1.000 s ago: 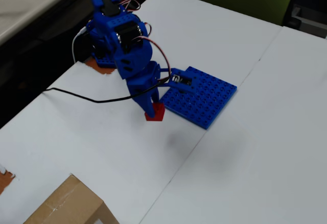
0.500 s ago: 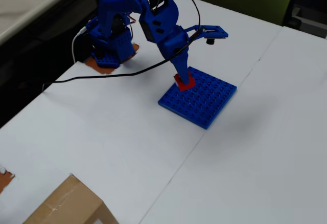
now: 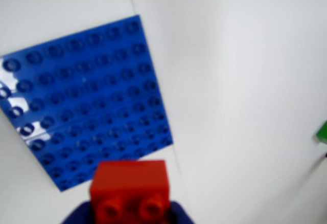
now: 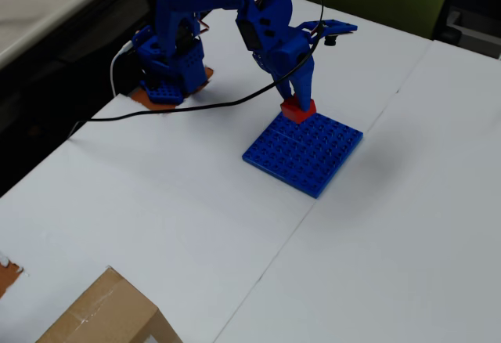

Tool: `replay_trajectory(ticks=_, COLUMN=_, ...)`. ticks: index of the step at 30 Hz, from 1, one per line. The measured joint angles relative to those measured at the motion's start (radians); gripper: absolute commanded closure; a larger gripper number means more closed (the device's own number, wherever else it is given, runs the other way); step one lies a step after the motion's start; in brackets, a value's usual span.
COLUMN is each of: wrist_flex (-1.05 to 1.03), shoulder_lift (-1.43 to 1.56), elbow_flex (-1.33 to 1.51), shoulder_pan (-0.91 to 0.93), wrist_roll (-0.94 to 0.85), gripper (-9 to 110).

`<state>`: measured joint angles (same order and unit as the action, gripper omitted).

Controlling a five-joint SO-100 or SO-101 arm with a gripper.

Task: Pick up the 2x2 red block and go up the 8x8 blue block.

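Red 2x2 block (image 4: 298, 109) sits clamped in the claw (image 4: 300, 105), above the blue baseplate (image 4: 305, 152).

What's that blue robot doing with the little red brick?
The blue robot arm has the small red brick pinched in its gripper and is holding it up in the air. In the overhead view the brick hangs at the far edge of the big flat blue plate, which lies on the white table. The wrist view shows the plate below the brick, with no brick on it. So the red brick is picked up but not set down on the plate yet.
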<state>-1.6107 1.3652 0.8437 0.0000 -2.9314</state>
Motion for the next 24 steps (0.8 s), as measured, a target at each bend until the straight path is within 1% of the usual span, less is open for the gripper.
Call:
replay_trajectory(ticks=12, wrist_flex=-0.009, shoulder_lift=0.002, elbow_flex=0.034, shoulder_pan=-0.034, wrist_roll=-0.137, gripper=101)
replay_trajectory(ticks=24, wrist_flex=-0.011, shoulder_lift=0.002, elbow_flex=0.038, shoulder_pan=-0.043, wrist_roll=-0.147, gripper=101)
